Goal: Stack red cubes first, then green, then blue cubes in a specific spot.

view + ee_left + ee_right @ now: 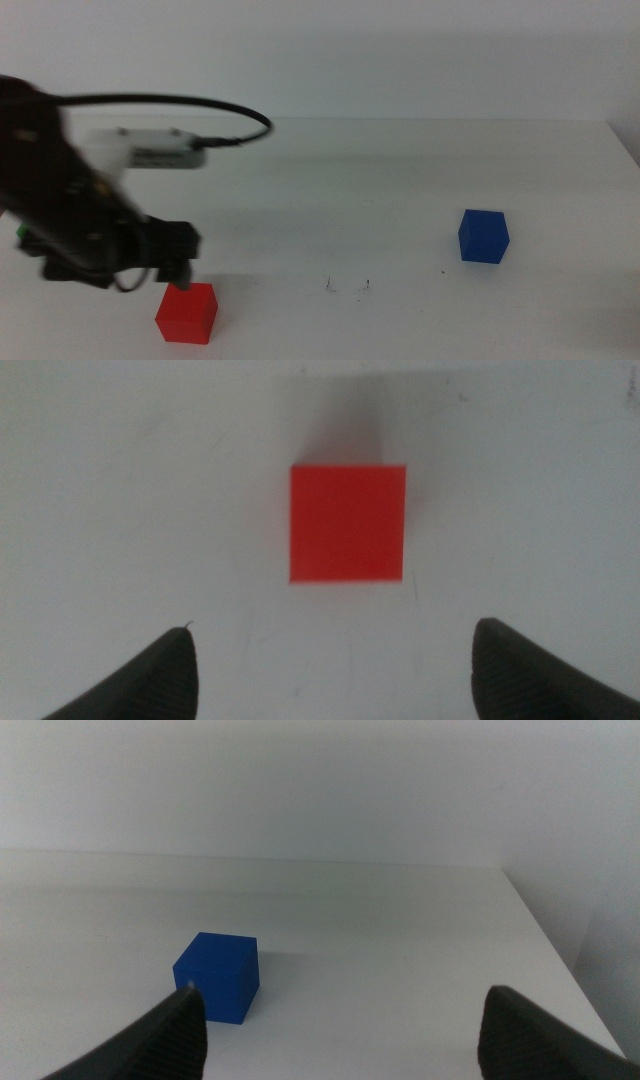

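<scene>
Red cube [349, 524]: resting flat on the table [420, 180], ahead of the left gripper [335, 670] and centred on the gap between its jaws, untouched. The jaws stand wide apart, wider than the cube, with its side faces roughly square to them. Judged light, rigid and matte, so unlikely to slip or deform; the two opposite side faces, taken at mid-height, are the sensible hold.

The spot [347, 286]: two faint ticks on bare table, near the red cube, unoccupied.

Blue cube [218, 976]: ahead of the right gripper [340, 1030], close off one jaw rather than between them. Those jaws are also spread apart, holding nothing.

Green cube: only a sliver of green [20, 232] shows behind the left arm; not confirmed.
</scene>
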